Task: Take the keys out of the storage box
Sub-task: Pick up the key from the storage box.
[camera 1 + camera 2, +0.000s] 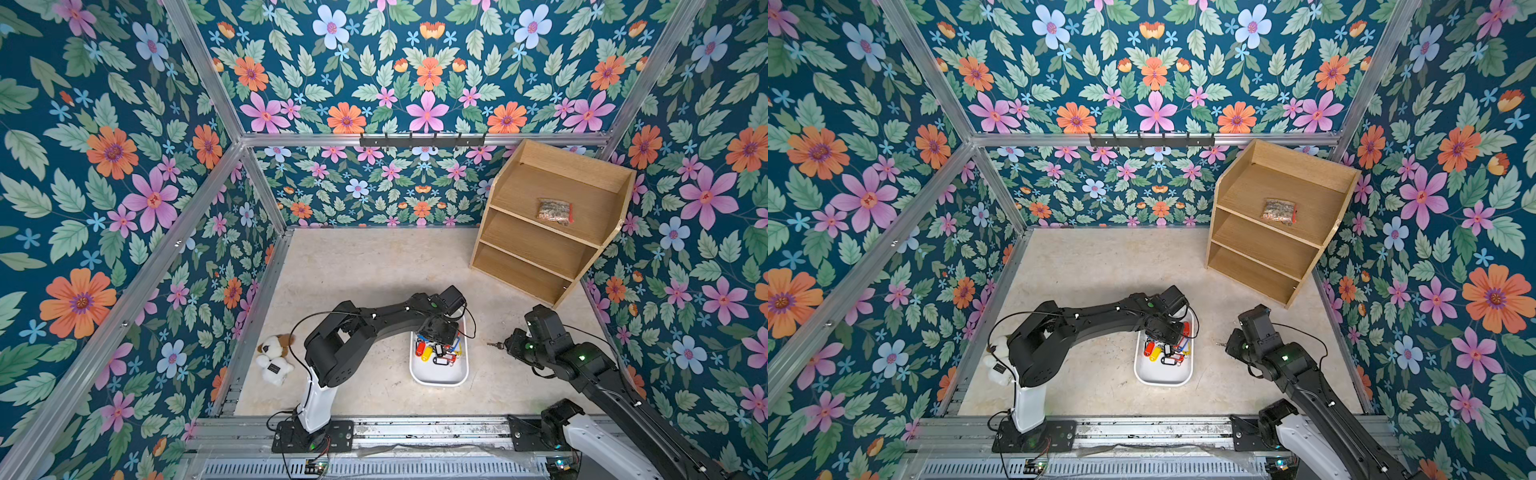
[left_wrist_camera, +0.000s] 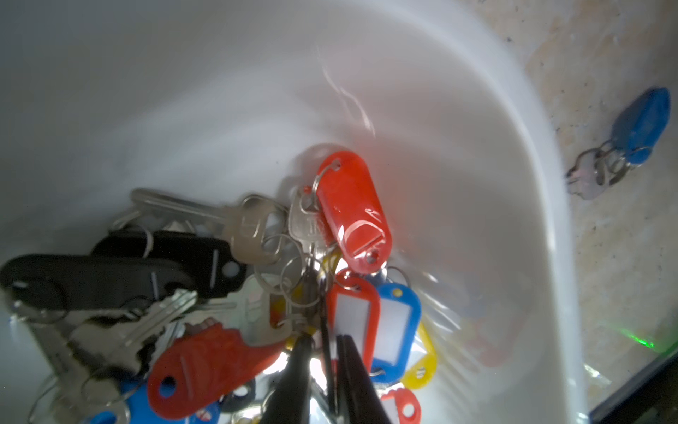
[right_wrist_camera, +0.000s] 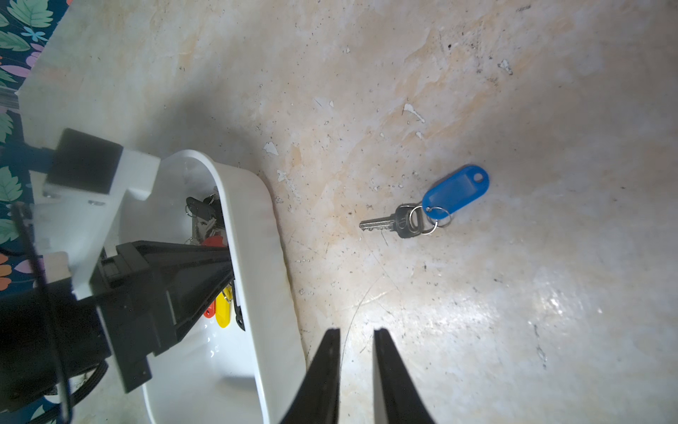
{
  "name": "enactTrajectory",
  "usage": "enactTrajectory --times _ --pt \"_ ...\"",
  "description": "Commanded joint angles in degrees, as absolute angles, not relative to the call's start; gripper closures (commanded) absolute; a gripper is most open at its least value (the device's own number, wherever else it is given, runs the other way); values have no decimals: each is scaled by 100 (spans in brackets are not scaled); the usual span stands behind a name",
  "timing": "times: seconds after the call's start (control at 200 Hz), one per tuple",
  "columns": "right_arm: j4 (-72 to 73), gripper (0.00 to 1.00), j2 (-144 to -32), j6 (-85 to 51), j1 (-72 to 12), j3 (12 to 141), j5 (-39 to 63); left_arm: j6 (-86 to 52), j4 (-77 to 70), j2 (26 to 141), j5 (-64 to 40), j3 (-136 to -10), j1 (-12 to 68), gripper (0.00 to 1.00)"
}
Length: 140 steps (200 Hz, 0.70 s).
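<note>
By the left edge of the surface (image 1: 374,266) lies a white-and-brown plush dog (image 1: 274,359). To its right the left arm reaches over the storage box (image 1: 439,374), which sits about midway along the near edge, between the two arms. The keys (image 1: 436,351) are heaped in the far half of the box, a tangle of red, blue, yellow and black tags. The left claw (image 2: 324,343) is down in that heap, its jaws drawn almost together on a thin dark piece among the rings; how firm the hold is cannot be told. Just right of the box, one blue-tagged key (image 3: 407,222) lies flat on the bare surface. The right claw (image 3: 356,331) hangs near it and beside the box's rim, its jaws parted by a narrow slit, with nothing between them. At the far right corner stands a wooden shelf unit (image 1: 540,249), with a clear bag (image 1: 554,211) on its top level.
</note>
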State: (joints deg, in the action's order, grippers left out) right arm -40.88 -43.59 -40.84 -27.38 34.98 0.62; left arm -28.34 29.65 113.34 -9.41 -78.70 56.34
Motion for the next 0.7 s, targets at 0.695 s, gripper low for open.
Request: enactTrajectory --times 0.695 --pt "-4153 81 -4383 -4095 -2738 3559 79 -2805 3651 10552 -625 -8280 5542 100"
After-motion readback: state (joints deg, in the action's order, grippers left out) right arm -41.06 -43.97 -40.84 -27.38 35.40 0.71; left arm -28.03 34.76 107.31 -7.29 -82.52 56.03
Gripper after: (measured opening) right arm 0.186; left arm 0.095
